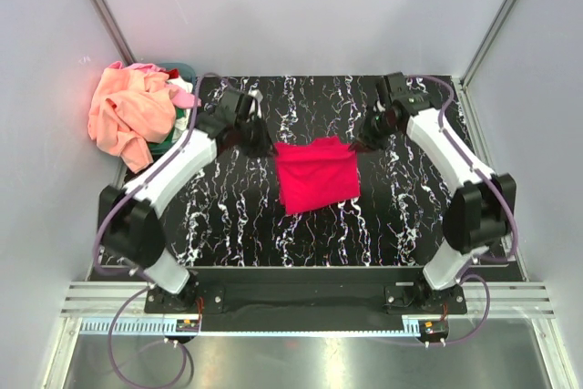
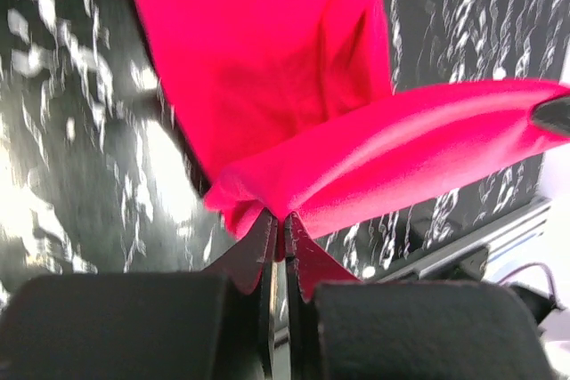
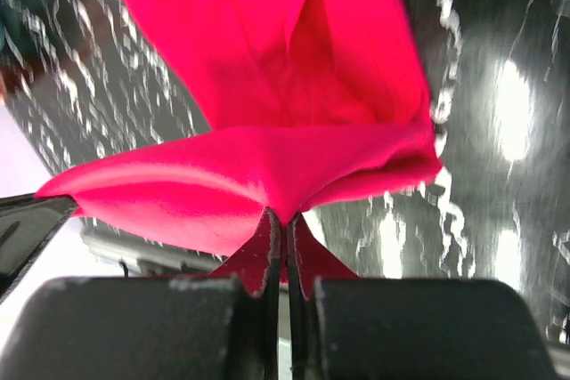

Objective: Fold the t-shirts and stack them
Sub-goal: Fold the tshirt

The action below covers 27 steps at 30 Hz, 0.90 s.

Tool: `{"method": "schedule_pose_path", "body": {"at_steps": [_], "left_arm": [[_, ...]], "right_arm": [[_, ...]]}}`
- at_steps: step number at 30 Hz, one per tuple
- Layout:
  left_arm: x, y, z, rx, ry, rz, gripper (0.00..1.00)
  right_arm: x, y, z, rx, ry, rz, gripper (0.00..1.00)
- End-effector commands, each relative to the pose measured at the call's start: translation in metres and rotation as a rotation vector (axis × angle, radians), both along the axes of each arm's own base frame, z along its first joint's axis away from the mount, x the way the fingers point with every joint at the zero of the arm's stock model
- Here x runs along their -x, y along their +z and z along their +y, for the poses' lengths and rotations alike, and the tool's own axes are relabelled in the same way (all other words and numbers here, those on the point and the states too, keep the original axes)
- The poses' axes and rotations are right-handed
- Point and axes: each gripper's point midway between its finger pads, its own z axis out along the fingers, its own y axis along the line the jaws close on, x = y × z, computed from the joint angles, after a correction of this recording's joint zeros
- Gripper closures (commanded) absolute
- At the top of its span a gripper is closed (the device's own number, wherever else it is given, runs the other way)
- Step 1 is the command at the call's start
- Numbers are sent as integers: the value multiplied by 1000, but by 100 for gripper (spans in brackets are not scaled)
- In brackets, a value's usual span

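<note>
The bright crimson-red cloth t-shirt [image 1: 317,175] lay partly folded at the middle of the black white-veined table [image 1: 228,216], with its far edge lifted off the surface. The left gripper [image 2: 277,224] was clamped tight on the far left corner, its jaws closed with red fabric pinched between them. The right gripper [image 3: 277,220] pinched the far right corner the same way. The raised edge ran between them with a slight sag, and the rest of the shirt trailed toward the near side on the table.

The step in hand looked like a fold of this shirt. The next move probably called for the right gripper to open and let go of its corner. Whether the sleeves were already tucked in could not be told; the wrist views were too close and blurred.

At the far left, well apart, a soft heap of peach-orange, pink and white t-shirts [image 1: 132,116] spilled over a small teal basket [image 1: 182,70], not yet folded.
</note>
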Motion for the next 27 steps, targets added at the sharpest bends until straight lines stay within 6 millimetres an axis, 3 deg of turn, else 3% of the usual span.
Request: {"method": "schedule_pose_path", "body": {"at_steps": [1, 2, 4, 5, 6, 7, 8, 9, 10, 11, 12, 13, 14, 15, 16, 17, 18, 20, 21, 22, 23, 24, 25, 26, 27], "left_arm": [[-36, 9, 1, 39, -47, -24, 94], [-46, -9, 1, 35, -46, 24, 94], [-71, -12, 5, 50, -32, 22, 94], [-79, -36, 7, 31, -21, 82, 94], [-88, -41, 11, 46, -12, 103, 94], [-97, -41, 11, 54, -11, 109, 94], [-103, -61, 14, 40, 5, 150, 94], [-109, -65, 16, 44, 16, 156, 92], [-119, -65, 16, 50, 16, 138, 89], [-124, -80, 18, 40, 17, 162, 81], [-131, -85, 23, 39, 31, 174, 81], [-142, -94, 23, 41, 35, 190, 81], [-147, -96, 25, 50, 37, 199, 81], [-164, -86, 29, 61, 50, 168, 81], [-167, -99, 33, 52, 63, 211, 79], [-172, -98, 36, 53, 70, 214, 77], [-185, -86, 41, 62, 83, 183, 68], [-186, -85, 47, 71, 98, 208, 64], [-188, -82, 52, 71, 107, 200, 62], [-188, -69, 53, 71, 108, 169, 58], [-188, -65, 59, 50, 120, 149, 54], [-182, -70, 62, 36, 128, 159, 48], [-182, -54, 65, 27, 136, 110, 47], [-179, -51, 65, 21, 133, 97, 50], [-172, -55, 64, 14, 133, 101, 52]], "right_arm": [[-45, 8, -12, 47, -42, -77, 100], [-55, -9, -10, 58, -47, -39, 100], [-78, -10, -9, 56, -56, -51, 100], [-87, -34, -8, 69, -54, 4, 100], [-103, -26, -5, 63, -53, -25, 100], [-109, -32, -2, 60, -39, -8, 100], [-117, -57, 0, 71, -33, 43, 100], [-134, -46, 5, 56, -31, 6, 100], [-136, -52, 6, 58, -25, 31, 98], [-142, -77, 5, 72, -28, 78, 94], [-155, -70, 8, 60, -31, 46, 80], [-159, -86, 6, 49, -39, 80, 73], [-165, -87, 8, 32, -39, 76, 61], [-178, -78, 11, 0, -35, 32, 44], [-184, -83, 10, -33, -29, 38, 37], [-188, -79, 9, -51, -27, 24, 33], [-194, -73, 9, -68, -20, -4, 27], [-194, -62, 1, -58, -15, -31, 24], [-188, -71, -4, -41, -13, -14, 23], [-184, -51, -9, -24, -8, -64, 23], [-178, -48, -12, -14, -13, -75, 22], [-166, -70, -17, -2, -23, -43, 22], [-159, -45, -19, -8, -25, -100, 22], [-151, -46, -19, -15, -29, -105, 22], [-140, -63, -19, -24, -29, -96, 22]]}}
